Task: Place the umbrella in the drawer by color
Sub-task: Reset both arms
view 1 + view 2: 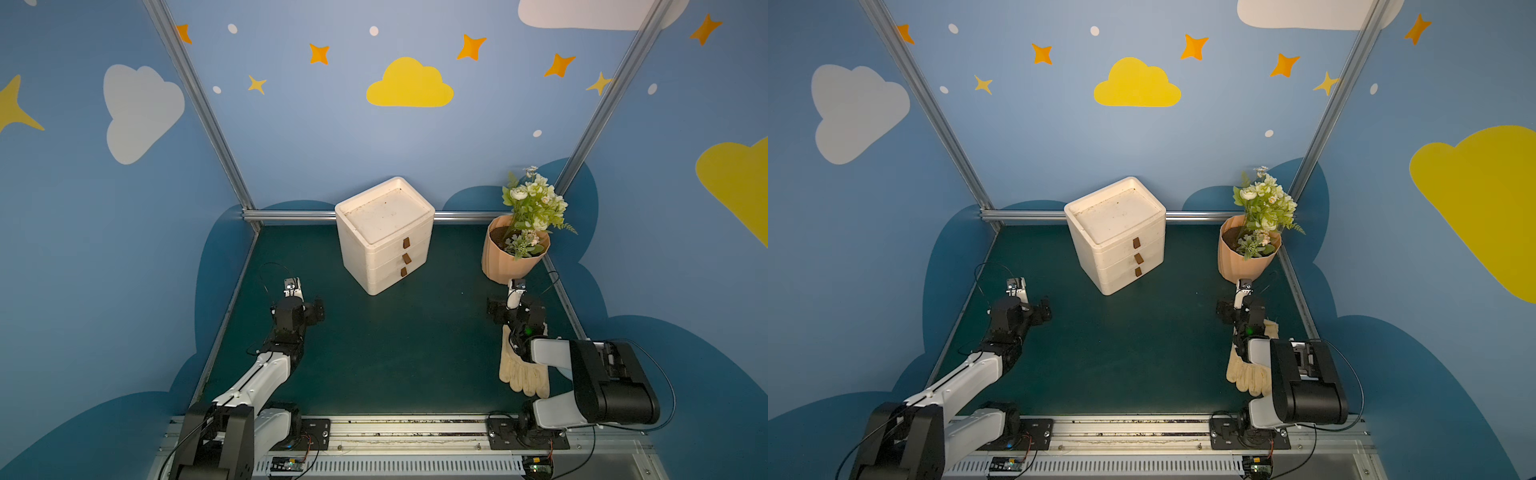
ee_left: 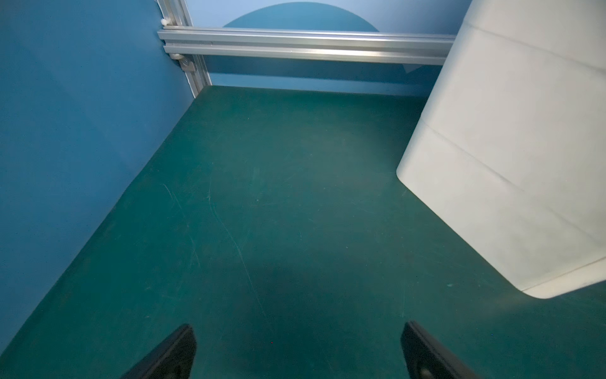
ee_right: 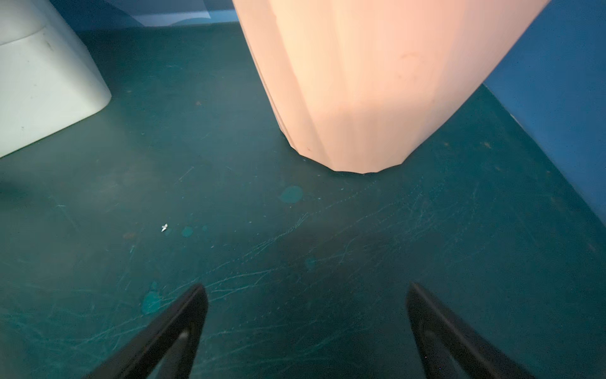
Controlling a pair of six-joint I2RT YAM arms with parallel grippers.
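In both top views the white drawer unit (image 1: 384,237) (image 1: 1115,237) stands at the back middle of the green tabletop (image 1: 395,357) (image 1: 1121,357), turned at a slant. Its three drawers are shut, and the brown handles (image 1: 406,258) face my side. My left tool (image 1: 293,293) hangs low to the unit's left, well apart from it. My right tool (image 1: 515,293) sits just in front of the peach flowerpot (image 1: 505,262) at the back right. A cream glove (image 1: 523,374) lies under my right arm (image 1: 548,353).

From my left wrist, the left tool (image 2: 298,331) is spread wide, with only tabletop (image 2: 262,197) between its fingers. The drawer unit (image 2: 511,147) shows its plain side nearby.

From my right wrist, the right tool (image 3: 308,292) is equally wide and grips nothing. The flowerpot (image 3: 377,82) stands close ahead, and a corner of the drawer unit (image 3: 39,92) is off to one side.
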